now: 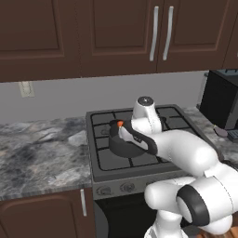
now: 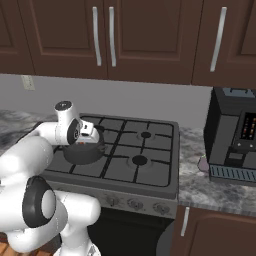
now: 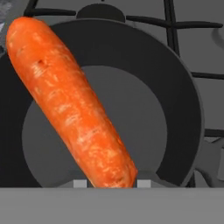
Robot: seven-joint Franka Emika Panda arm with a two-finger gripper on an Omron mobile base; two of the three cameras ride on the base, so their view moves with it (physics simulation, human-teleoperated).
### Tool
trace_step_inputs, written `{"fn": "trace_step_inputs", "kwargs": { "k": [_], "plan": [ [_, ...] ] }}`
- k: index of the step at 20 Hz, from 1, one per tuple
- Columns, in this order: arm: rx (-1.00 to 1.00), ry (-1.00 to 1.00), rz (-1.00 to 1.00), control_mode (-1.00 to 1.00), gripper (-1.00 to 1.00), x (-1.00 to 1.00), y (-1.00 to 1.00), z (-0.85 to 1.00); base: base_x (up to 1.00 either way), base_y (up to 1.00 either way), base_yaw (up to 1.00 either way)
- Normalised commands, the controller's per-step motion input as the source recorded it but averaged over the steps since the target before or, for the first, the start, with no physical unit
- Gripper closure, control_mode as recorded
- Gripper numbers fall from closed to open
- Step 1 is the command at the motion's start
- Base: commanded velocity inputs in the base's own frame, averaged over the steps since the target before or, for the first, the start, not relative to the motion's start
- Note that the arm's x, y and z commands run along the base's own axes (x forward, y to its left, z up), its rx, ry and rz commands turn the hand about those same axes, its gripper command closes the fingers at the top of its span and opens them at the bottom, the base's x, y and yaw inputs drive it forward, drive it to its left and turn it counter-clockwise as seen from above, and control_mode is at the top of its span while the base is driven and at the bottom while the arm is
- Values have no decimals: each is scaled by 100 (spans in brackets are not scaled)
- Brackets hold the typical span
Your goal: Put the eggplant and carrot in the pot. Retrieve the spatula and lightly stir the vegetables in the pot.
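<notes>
Carrot (image 3: 72,103) hanging above pot (image 3: 183,96), slanting from 11 o'clock down to 6 o'clock in the hand view, bare pot floor beneath. Best lowered nearer the floor, kept inside the rim, then let go gently to avoid a bounce onto the stove (image 1: 104,160). Gripper (image 3: 109,183) narrowly parted, clamped on the carrot's lower end. No eggplant visible in the pot.
</notes>
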Motion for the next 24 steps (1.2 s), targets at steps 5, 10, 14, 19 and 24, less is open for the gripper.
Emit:
{"fn": "trace_step_inputs", "kwargs": {
  "k": [5,10,14,19,24],
  "plan": [
    [0,3,0,-100,100,0,0,-20,0,0,0],
    [0,0,0,-100,-100,0,0,0,0,0,0],
    [0,0,0,-100,-100,0,0,0,0,0,0],
    [0,0,0,-100,-100,0,0,0,0,0,0],
    [0,0,0,-100,-100,-4,0,9,0,0,0]
  ]
}}
